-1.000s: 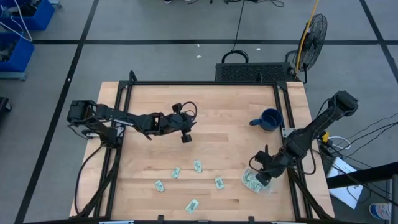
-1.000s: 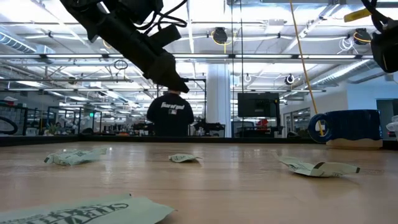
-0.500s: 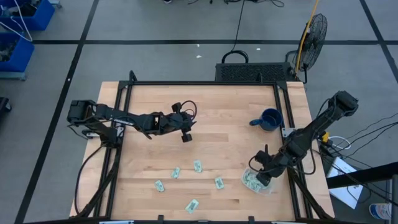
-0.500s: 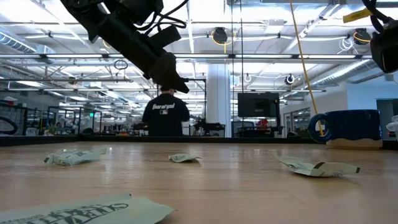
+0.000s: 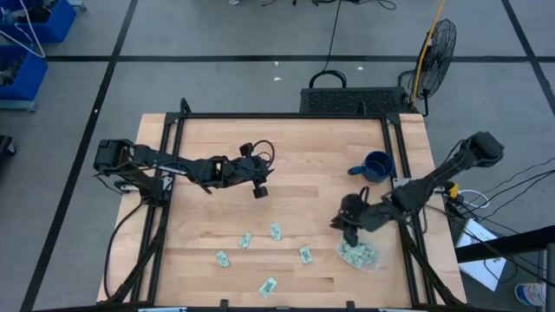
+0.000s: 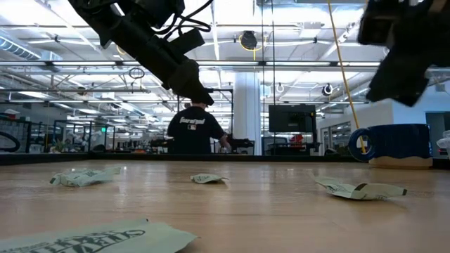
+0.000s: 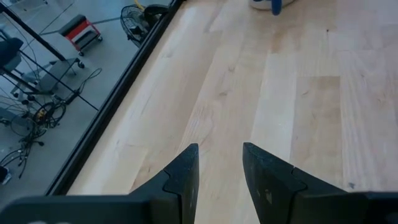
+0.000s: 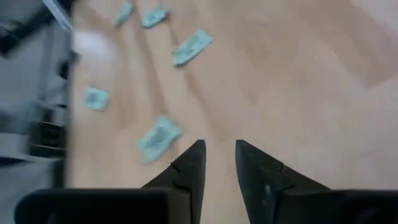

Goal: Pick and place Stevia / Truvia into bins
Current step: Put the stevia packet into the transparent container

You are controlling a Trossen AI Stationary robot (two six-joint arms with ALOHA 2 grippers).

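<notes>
Several pale green and white Stevia sachets lie flat on the wood near the table's near edge (image 5: 276,230) (image 5: 305,254) (image 5: 245,240), and they also show in the right wrist view (image 8: 159,138) and the low view (image 6: 207,178). The clear bin (image 5: 357,253) stands near the right near corner with sachets inside. My right gripper (image 5: 347,222) (image 8: 219,155) hovers open and empty just left of the bin's far side. My left gripper (image 5: 258,191) (image 7: 221,158) hangs open over bare wood at the table's middle.
A dark blue mug (image 5: 375,166) (image 6: 394,144) stands toward the right far side. A black frame rail (image 5: 286,115) runs around the table's edges. A person (image 6: 193,130) stands in the room beyond the far edge. Bare wood lies between the two grippers.
My right gripper has swung from over the bin toward the table's left and far side, and it now shows blurred in the low view. The sachets and the bin have stayed in place.
</notes>
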